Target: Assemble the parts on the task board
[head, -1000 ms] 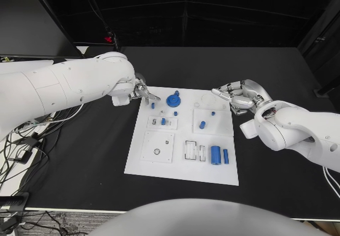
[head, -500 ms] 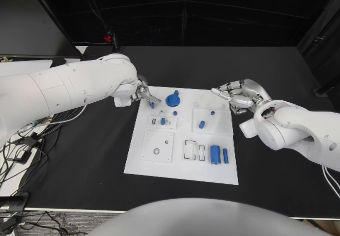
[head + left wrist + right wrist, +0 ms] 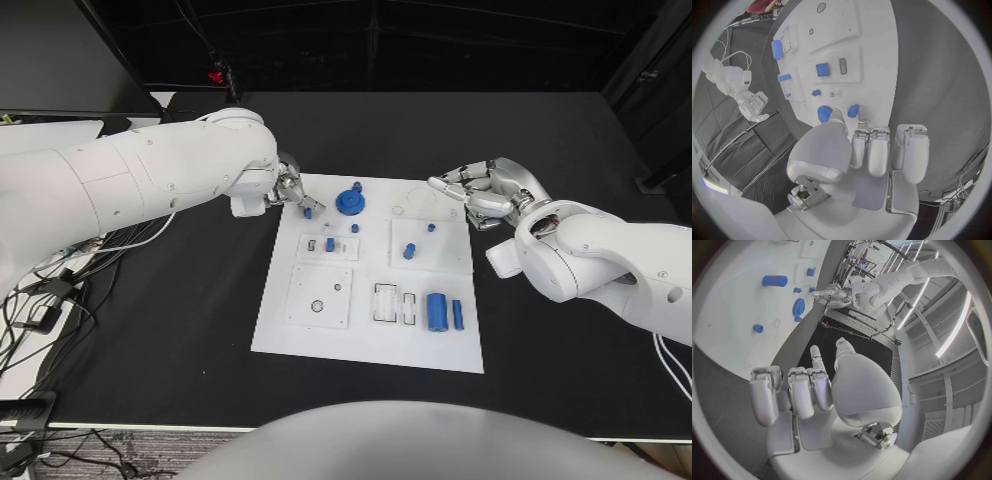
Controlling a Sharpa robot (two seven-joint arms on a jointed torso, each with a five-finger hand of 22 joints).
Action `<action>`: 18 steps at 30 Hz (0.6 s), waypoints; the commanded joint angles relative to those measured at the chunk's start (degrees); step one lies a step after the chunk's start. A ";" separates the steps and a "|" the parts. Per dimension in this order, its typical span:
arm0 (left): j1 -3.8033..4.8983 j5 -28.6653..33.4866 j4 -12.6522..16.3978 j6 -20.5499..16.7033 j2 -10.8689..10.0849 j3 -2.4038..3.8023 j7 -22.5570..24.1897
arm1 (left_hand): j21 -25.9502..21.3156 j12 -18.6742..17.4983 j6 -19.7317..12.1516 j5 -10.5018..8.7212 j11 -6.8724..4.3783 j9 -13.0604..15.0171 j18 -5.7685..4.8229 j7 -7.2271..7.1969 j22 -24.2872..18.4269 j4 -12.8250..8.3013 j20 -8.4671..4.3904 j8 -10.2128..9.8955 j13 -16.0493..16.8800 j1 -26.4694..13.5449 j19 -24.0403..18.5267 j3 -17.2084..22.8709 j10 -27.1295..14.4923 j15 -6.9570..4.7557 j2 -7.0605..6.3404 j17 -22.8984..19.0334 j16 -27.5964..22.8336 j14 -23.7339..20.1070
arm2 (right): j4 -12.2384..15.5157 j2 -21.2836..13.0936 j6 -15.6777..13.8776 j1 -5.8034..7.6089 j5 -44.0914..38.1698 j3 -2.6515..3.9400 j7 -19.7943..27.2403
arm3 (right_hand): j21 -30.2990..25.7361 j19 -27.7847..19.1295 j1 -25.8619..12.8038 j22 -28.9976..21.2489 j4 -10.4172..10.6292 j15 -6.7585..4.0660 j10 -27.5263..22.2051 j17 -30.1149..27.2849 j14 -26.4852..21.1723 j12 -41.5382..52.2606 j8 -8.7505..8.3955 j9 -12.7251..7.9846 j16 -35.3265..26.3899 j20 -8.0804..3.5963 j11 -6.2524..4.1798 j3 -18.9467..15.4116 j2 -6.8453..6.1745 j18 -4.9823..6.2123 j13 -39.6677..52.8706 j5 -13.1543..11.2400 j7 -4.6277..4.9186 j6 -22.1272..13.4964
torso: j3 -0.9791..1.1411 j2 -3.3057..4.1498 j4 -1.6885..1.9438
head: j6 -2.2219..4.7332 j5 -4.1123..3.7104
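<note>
On the black table [image 3: 173, 330] the white task board [image 3: 368, 345] is lying centred, carrying about nine blue parts [image 3: 436, 306]. Left hand [image 3: 293, 189] is reaching for one small blue part [image 3: 307, 211] at the board's far-left corner. Right hand [image 3: 480, 195] is hovering, fingers curled and holding nothing, beside the far-right edge.

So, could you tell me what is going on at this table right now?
A two-armed robot is assembling small blue parts on the white task board. Its left hand is at the board's far left corner, reaching for a small blue part on the surface, beside the blue gear. Its right hand hovers at the board's far right corner, fingers curled, holding nothing. Other blue parts, including a large cylinder and a thin pin, lie on the board.
</note>
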 commanded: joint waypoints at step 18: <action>0.03 -0.42 -0.19 1.19 0.05 0.02 0.74 | 0.18 -0.24 1.35 4.51 -0.52 -1.15 -0.83 -0.29 15.10 -0.12 0.06 -1.00 14.77 1.63 6.19 0.65 6.40 -0.37 2.93 15.09 0.05 6.10 | -0.06 0.08 0.31 0.07 0.11 0.02 0.23 | 0.19 5.87 0.09 15.10 0.02 0.27 6.07 15.10 6.06 0.14 0.19 0.05 0.14 0.32 0.26 -0.44 0.62 -0.41 15.08 0.35 -0.08 -0.28 | -0.01 -0.02 0.00 | -0.01 -0.42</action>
